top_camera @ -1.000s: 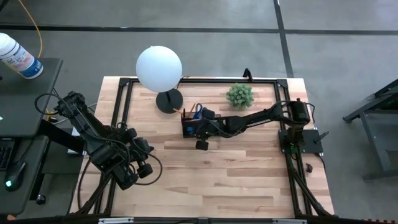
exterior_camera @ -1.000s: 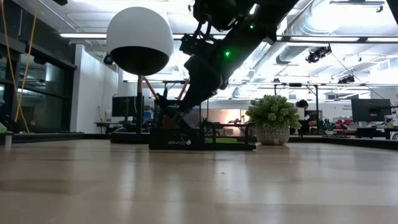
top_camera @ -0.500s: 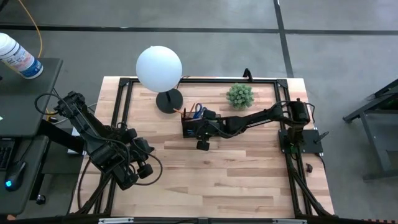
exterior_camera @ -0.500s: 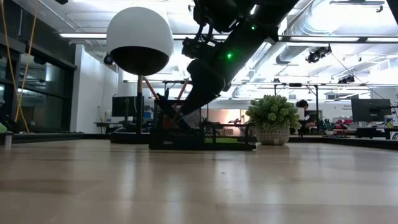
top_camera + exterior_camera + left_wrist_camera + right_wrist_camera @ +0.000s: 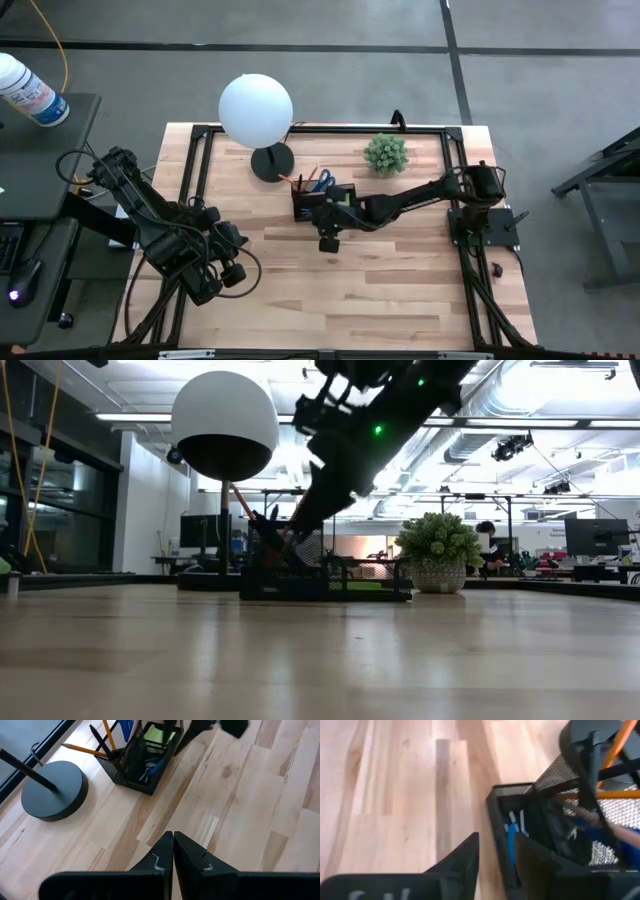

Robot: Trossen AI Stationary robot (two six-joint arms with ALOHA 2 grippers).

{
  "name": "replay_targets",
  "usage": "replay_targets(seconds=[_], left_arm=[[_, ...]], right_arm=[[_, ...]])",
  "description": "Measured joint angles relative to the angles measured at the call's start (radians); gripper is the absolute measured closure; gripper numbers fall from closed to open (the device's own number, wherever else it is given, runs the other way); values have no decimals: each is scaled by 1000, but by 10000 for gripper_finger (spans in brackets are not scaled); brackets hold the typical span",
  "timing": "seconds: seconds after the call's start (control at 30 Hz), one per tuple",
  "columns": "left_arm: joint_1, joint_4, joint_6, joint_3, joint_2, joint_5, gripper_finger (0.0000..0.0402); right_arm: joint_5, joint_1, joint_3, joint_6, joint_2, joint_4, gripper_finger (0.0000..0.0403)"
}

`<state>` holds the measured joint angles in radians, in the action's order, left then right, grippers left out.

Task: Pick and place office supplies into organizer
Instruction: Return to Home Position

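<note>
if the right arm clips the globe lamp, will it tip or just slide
Probably top-heavy: the large globe sits high on a thin stem, so a high knock may tip it. Its wide flat base likely resists low nudges. The right gripper hangs by the organizer.

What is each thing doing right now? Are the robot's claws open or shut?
left gripper: shut, empty, over the table's left side.
right gripper: open, empty, at the organizer's edge.
organizer: upright, supplies inside.
pencils: standing tilted in the organizer.
scissors: in the organizer, blue handles up.
sticky-note pad: inside the organizer.
lamp: upright.
plant: upright.
</note>
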<state>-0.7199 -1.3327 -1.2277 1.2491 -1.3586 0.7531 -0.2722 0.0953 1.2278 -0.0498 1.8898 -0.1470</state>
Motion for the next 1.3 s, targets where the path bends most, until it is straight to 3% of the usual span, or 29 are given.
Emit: replay_targets(seconds=[0.27,0.67,0.83,1.0,1.3], left_arm=[[0,2,42,0,-1,-1,399],[0,8,86,0,0,31,399],[1,39,200,0,0,52,399],[21,100,290,0,0,81,399],[247,334,484,0,0,46,399]], right_arm=[[-10,40,0,-80,-32,-154,393],[-46,58,-4,-176,-169,-487,402],[6,63,-155,-159,-262,-425,402],[24,63,-348,-213,-442,-322,402],[12,21,-679,-196,-864,-197,403]])
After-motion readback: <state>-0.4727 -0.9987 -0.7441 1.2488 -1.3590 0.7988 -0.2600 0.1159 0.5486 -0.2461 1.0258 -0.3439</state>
